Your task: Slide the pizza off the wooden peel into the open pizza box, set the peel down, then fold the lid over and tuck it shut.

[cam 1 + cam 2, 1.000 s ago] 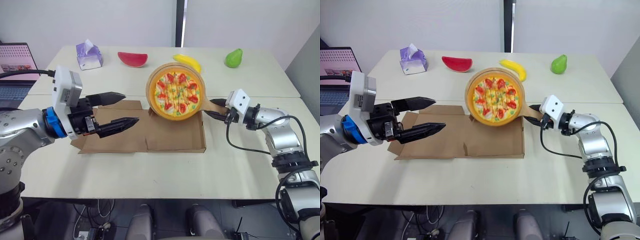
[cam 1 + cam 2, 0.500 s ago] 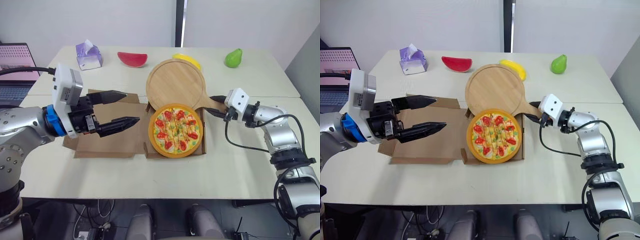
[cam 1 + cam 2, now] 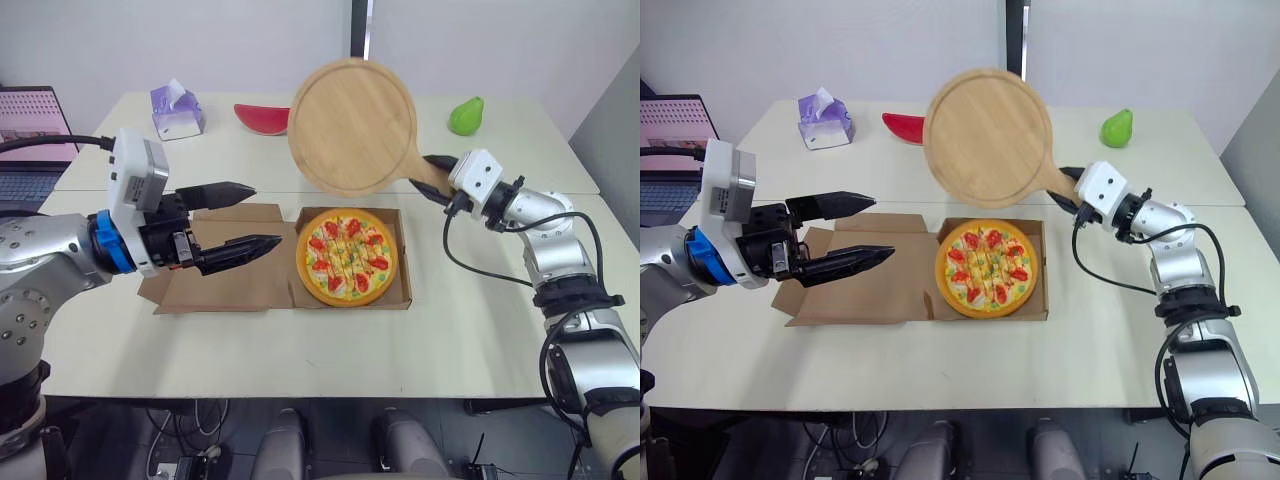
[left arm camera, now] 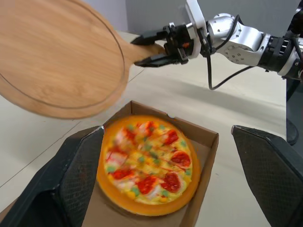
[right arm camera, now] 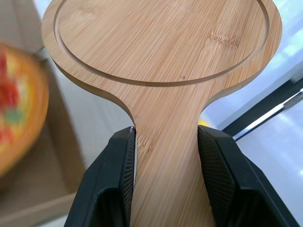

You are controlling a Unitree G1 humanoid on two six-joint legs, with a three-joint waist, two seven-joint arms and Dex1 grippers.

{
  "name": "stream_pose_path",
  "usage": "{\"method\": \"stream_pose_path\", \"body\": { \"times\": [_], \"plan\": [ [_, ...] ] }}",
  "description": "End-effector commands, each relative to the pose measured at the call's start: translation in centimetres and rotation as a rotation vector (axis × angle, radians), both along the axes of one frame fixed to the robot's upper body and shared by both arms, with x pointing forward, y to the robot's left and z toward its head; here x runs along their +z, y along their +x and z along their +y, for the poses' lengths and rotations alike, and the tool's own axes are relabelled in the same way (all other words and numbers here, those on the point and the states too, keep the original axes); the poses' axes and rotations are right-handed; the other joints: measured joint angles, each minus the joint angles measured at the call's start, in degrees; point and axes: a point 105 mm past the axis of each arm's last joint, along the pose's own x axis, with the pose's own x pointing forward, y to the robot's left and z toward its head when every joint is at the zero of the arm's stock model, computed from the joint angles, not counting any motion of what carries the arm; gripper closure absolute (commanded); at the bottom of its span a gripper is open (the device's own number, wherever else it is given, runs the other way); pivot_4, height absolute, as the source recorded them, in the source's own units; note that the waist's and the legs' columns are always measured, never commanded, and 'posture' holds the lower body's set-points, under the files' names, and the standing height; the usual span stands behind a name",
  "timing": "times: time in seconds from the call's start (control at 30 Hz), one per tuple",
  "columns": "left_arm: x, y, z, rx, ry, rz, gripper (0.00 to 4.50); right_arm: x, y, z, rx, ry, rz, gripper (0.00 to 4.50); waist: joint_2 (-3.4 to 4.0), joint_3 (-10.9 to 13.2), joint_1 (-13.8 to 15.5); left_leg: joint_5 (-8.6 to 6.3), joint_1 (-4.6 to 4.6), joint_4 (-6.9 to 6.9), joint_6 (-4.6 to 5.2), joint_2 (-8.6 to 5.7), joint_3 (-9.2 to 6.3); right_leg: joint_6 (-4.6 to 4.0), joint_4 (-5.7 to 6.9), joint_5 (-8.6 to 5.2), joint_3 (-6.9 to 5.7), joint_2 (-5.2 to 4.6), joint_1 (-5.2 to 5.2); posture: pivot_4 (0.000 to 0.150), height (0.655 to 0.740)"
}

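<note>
The pizza lies flat in the right half of the open cardboard pizza box; its lid lies spread to the left. My right gripper is shut on the handle of the round wooden peel, which is bare and held tilted in the air behind the box. The black fingers press both sides of the handle. My left gripper hangs open over the lid with nothing in it, its fingers spread wide in front of the pizza.
At the back of the table stand a purple tissue pack, a red watermelon slice and a green pear. A laptop sits on the far left.
The peel rose from behind the box into the air and tilted. The pizza has settled fully inside the box, which shifted a little. My left gripper stayed open over the lid.
</note>
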Motion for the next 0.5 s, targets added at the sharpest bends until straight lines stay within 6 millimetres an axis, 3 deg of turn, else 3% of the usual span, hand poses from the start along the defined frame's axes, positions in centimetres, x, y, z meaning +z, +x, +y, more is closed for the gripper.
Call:
{"method": "stream_pose_path", "body": {
  "times": [0.03,0.2,0.37,0.5],
  "plan": [
    [0.9,-0.3,-0.2,-0.021,-0.002,-0.048,0.00,4.7,-0.4,-1.2,-0.041,0.072,-0.205,2.81,0.00,0.00,0.00,0.00,0.00,0.00,0.00,0.00,0.00,0.00,0.00,0.00,0.00,0.00,0.00,0.150,0.7400],
    [0.9,-0.1,-0.7,-0.043,-0.005,-0.050,0.00,5.0,-0.2,-3.5,-0.118,0.121,-0.162,2.81,0.00,0.00,0.12,0.00,0.00,0.00,0.00,-0.01,0.01,0.00,0.00,0.00,0.00,-0.01,0.01,0.150,0.7400],
    [0.7,0.0,-2.2,-0.114,-0.022,-0.054,0.00,4.1,-1.3,-8.2,-0.267,0.254,-0.005,2.81,-0.01,0.00,0.71,0.00,-0.03,0.01,0.00,-0.06,-0.08,0.00,-0.06,0.00,-0.03,-0.04,0.10,0.150,0.7400],
    [1.0,0.5,-4.1,-0.188,-0.053,-0.072,0.00,1.3,-3.9,-12.9,-0.477,0.319,0.110,2.81,0.00,0.00,1.17,0.00,-0.04,0.01,0.01,-0.07,-0.11,0.00,-0.09,0.00,-0.01,-0.03,0.12,0.150,0.7400]
  ]
}}
